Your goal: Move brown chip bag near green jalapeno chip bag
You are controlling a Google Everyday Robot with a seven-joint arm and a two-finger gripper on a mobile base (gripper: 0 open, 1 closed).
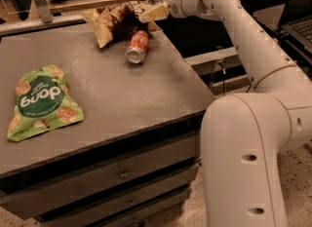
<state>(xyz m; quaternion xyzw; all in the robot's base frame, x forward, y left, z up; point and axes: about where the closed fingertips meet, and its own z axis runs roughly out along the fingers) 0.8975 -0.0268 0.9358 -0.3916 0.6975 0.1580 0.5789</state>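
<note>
green jalapeno chip bag (41, 102) lies flat at near-left of table (122, 89), logo upside down to camera; brown chip bag (113, 22) sits at far edge, well apart from it, so the move isn't done; the whole carry toward near-left remains; brown bag is crumpled, long axis roughly left-right along far edge, pale end pointing left; red can (137, 47) lies just on its near side; gripper (154, 12) is at the bag's right end, looks in contact; clamped or spread: can't tell
</note>
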